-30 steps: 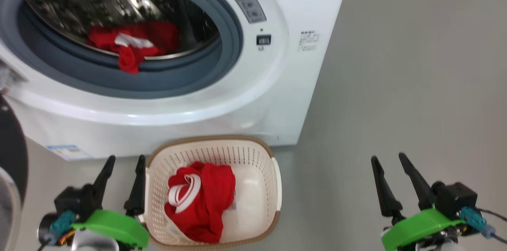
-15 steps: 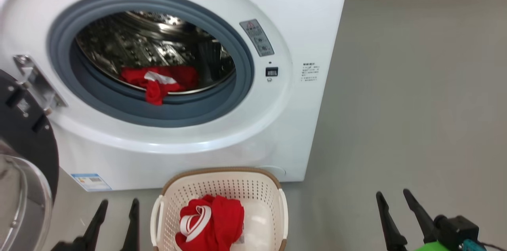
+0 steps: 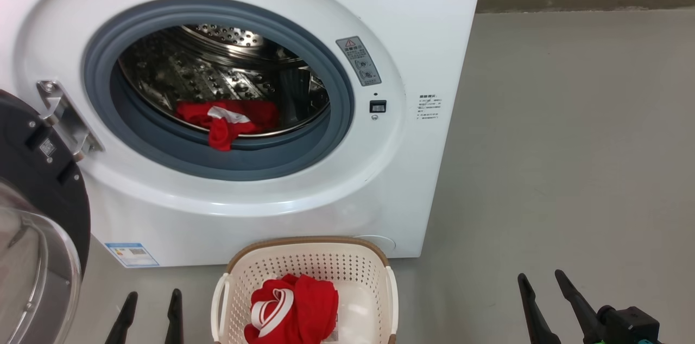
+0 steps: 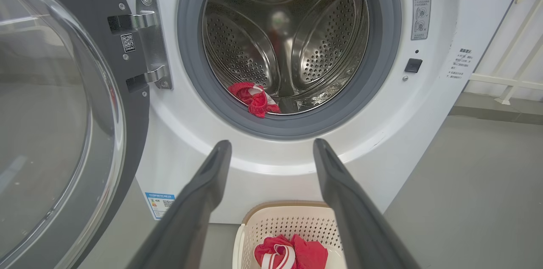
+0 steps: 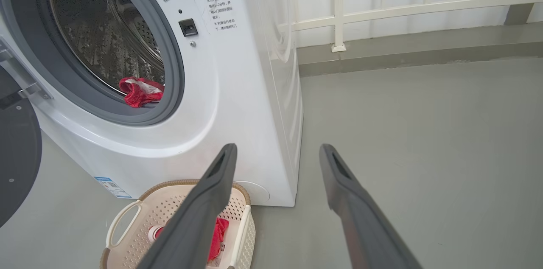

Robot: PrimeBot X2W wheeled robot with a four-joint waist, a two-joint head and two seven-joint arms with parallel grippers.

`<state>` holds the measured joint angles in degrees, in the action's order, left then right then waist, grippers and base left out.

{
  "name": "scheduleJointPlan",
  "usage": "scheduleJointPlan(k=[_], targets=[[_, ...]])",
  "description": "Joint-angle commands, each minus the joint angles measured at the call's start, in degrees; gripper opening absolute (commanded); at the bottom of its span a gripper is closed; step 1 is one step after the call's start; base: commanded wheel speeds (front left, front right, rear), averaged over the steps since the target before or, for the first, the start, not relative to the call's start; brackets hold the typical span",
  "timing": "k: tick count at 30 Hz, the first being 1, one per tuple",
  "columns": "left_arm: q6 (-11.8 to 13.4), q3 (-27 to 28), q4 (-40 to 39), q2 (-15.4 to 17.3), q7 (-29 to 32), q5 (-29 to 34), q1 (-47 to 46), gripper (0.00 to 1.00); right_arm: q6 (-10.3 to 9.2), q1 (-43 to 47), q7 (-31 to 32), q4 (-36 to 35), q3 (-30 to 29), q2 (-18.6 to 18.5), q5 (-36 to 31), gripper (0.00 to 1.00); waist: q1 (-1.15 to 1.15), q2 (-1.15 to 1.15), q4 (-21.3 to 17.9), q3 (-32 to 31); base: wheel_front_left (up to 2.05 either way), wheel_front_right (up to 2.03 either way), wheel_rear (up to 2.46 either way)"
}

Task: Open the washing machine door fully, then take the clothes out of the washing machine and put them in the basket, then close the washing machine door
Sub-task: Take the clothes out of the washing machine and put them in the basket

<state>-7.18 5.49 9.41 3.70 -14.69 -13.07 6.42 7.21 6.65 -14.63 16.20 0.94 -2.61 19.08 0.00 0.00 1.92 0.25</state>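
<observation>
Clothes (image 3: 222,119) ahead of splayed left gripper (image 3: 153,296) and right gripper (image 3: 541,278)

White washing machine (image 3: 434,34), black-rimmed washing machine door (image 3: 49,186) swung wide open at left. Red clothes (image 3: 222,122): one piece draped over grey gasket (image 3: 163,150) lip, another (image 3: 304,309) bunched in cream basket (image 3: 304,268) just before the washer.

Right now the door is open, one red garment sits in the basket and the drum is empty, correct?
Not empty: the head view shows a second red garment lying at the drum front lip, over the gasket. The door is open and one red garment is in the basket.
</observation>
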Motion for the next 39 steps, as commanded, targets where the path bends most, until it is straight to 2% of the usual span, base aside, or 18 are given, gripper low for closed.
scheduleJointPlan(k=[1, 16, 24, 31, 39], targets=[[-0.31, 2.34, -1.81, 0.24, -0.31, 0.71, -0.65, 1.0, 0.28, -0.9, -0.37, -1.55, 1.33, -0.82, -0.62, 1.0, 0.0, 0.0, -0.09, 0.13, 0.0, 0.0, 0.0], [-0.31, 2.28, -2.06, -0.31, -0.31, 1.26, -1.44, 1.0, 0.28, -2.1, -0.37, -1.53, 1.62, -0.68, -0.85, 1.0, 0.0, 0.0, -0.48, 1.63, 0.0, 0.0, 0.0], [-0.31, 1.23, -0.42, -0.4, -0.31, 1.54, -4.97, 1.0, 0.28, -4.12, -0.37, -1.63, 1.44, -0.49, -0.99, 1.0, 0.0, 0.0, -0.44, 4.37, 0.0, 0.0, 0.0], [-0.31, -0.06, 4.22, 1.21, -0.31, 2.49, -12.46, 1.0, 0.28, -7.17, -0.37, -1.87, 1.91, -0.31, -1.03, 1.0, 0.0, 0.0, -0.91, 8.57, 0.0, 0.0, 0.0], [-0.31, -2.05, 12.04, 3.33, -0.31, 3.87, -26.33, 1.0, 0.28, -10.84, -0.37, -2.23, 3.28, -0.28, 0.63, 1.0, 0.0, 0.0, -1.94, 15.13, 0.0, 0.0, 0.0]])
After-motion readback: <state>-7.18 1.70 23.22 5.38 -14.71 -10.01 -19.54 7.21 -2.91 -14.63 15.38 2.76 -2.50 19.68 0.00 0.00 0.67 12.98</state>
